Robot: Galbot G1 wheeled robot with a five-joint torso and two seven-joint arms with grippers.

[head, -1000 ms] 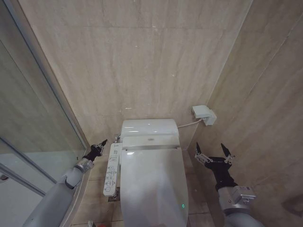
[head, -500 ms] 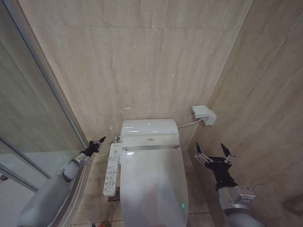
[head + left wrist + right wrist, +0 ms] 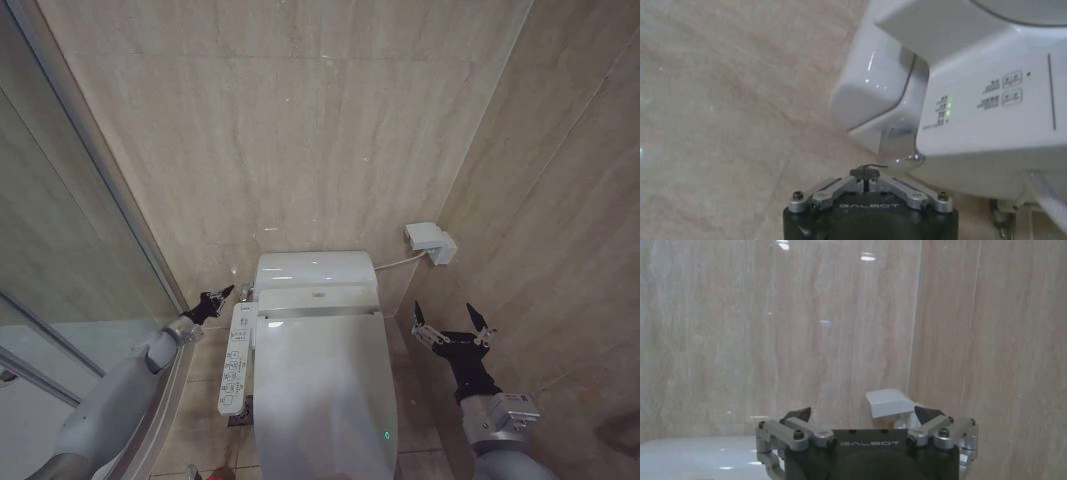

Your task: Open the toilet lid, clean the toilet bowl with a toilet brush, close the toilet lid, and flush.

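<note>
Toilet lid (image 3: 322,385) down flat over the toilet bowl (image 3: 250,405) — shut. Left end effector (image 3: 226,293) clenched, empty, just beside the rear end of the button panel (image 3: 236,360). Right end effector (image 3: 452,316) spread wide — empty, beside the bowl's right flank near the side wall.

The toilet lid (image 3: 325,395), glossy white and oval, is seen lowered flat over the toilet bowl (image 3: 262,400), its hinge end toward 12 o'clock by the tiled wall. The bowl's white button panel (image 3: 235,360) is fixed along its 9 o'clock side.
</note>
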